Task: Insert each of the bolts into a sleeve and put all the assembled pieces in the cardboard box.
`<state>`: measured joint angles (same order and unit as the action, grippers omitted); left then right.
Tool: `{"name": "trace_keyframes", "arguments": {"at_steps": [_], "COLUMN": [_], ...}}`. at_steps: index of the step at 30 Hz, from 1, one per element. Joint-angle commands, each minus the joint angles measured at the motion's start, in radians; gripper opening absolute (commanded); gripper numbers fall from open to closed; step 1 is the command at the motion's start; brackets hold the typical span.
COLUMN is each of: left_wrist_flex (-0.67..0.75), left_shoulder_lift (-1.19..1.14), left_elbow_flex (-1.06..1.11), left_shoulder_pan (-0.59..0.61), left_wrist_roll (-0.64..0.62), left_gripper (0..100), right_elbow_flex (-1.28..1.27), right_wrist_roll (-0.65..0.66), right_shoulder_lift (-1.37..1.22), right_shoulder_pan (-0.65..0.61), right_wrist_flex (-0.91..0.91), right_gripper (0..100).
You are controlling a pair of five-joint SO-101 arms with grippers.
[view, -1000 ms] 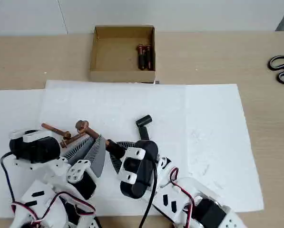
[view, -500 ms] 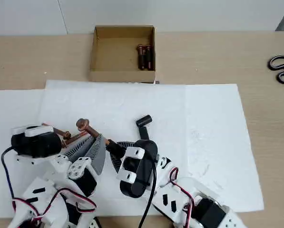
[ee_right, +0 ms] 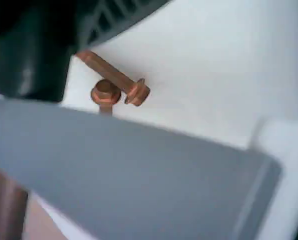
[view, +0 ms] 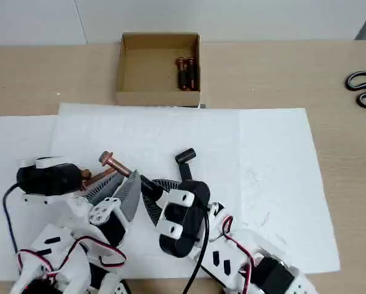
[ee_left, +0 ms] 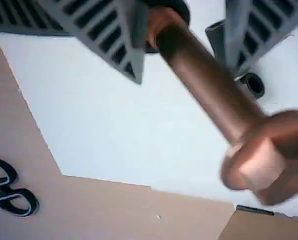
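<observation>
A pale wooden desk (view: 281, 73) carries a white sheet (view: 262, 171), probably there to keep small parts visible. At the near edge the left hand (view: 122, 179) stands open around a smooth copper bolt (ee_left: 208, 95) at its round shank, flanged head outward, and the free end meets the stubby black sleeve (view: 148, 186) that the right hand (view: 151, 195) appears to grip. They look partly mated. A spare sleeve (view: 184, 156) and loose bolts (ee_right: 111, 75) wait on the sheet. Toward the far edge, the cardboard box (view: 158, 98) holds two assembled pieces (view: 186, 72). Scissors (view: 363, 87) lie at the right edge.
</observation>
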<state>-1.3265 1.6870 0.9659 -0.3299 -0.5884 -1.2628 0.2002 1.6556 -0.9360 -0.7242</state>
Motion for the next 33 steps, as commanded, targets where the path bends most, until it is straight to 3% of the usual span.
{"name": "trace_keyframes", "arguments": {"at_steps": [1,33], "left_wrist_flex": [0.015,-0.028], "left_shoulder_lift": [-0.015,-0.017], "left_elbow_flex": [-0.010,-0.094], "left_shoulder_pan": [0.005,0.008], "left_wrist_roll": [0.005,0.034], "left_gripper": [11,11], "right_elbow_flex": [0.054,-0.049], "right_wrist_roll": [0.006,0.009], "right_shoulder_lift": [0.015,0.007], "right_shoulder_pan": [0.015,0.021], "right_wrist_flex": [0.033,0.130], "right_gripper": [0.4,0.4]}}
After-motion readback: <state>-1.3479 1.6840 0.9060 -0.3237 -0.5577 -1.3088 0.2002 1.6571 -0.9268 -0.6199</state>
